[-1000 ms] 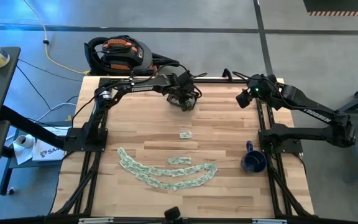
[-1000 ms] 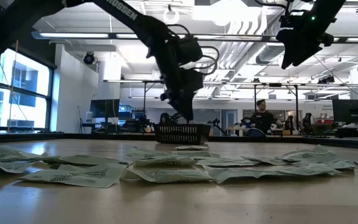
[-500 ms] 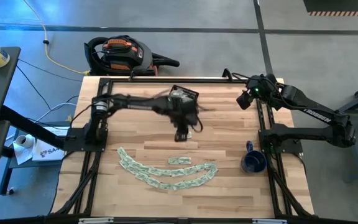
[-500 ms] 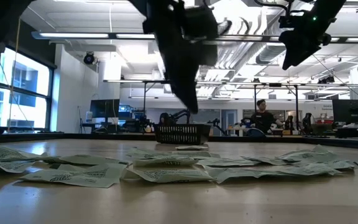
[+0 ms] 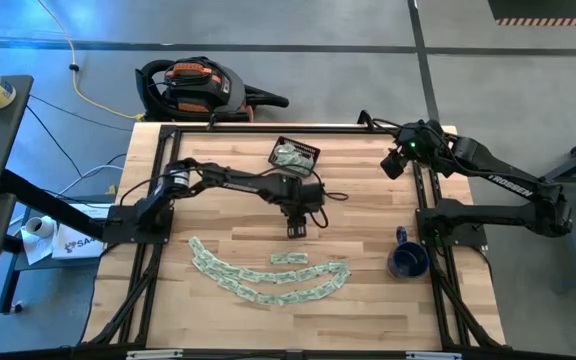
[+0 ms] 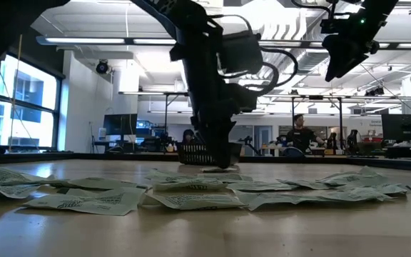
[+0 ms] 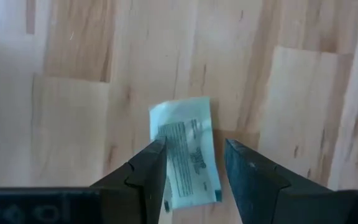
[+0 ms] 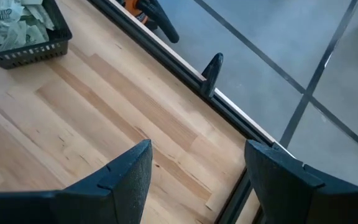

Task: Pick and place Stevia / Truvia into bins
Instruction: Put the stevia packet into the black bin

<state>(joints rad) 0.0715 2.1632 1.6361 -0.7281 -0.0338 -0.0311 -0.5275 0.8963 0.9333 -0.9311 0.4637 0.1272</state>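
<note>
One pale green and white Stevia sachet [image 7: 188, 152] lies flat on the wood, apart from the rest. My left gripper [image 7: 194, 149] points steeply down over it, open, one finger at each long side; in the high view this gripper [image 5: 296, 226] is at mid-table. A curved row of several more sachets [image 5: 268, 278] lies toward the near edge. The dark slatted basket [image 5: 294, 155] stands at the far middle with sachets inside. My right gripper [image 5: 396, 160] hangs open, high over the far right corner. My left gripper comes from above, slanting down, its fingertips [image 7: 151, 155] low over the lone sachet's two long sides [image 7: 207, 155]. The sachet stays flat on the table. Whether the fingers touch it, I cannot tell.
A dark blue mug [image 5: 408, 262] stands near the right edge. Black frame rails [image 5: 433, 200] run along both table sides. Bare wood lies between the basket and the sachet row. In the low view a person [image 6: 302, 135] sits far behind the table.
My left gripper has swung from above the basket toward the table's near edge and come down over the lone sachet. The sachet and the basket have stayed where they were. My right arm has kept its place.
</note>
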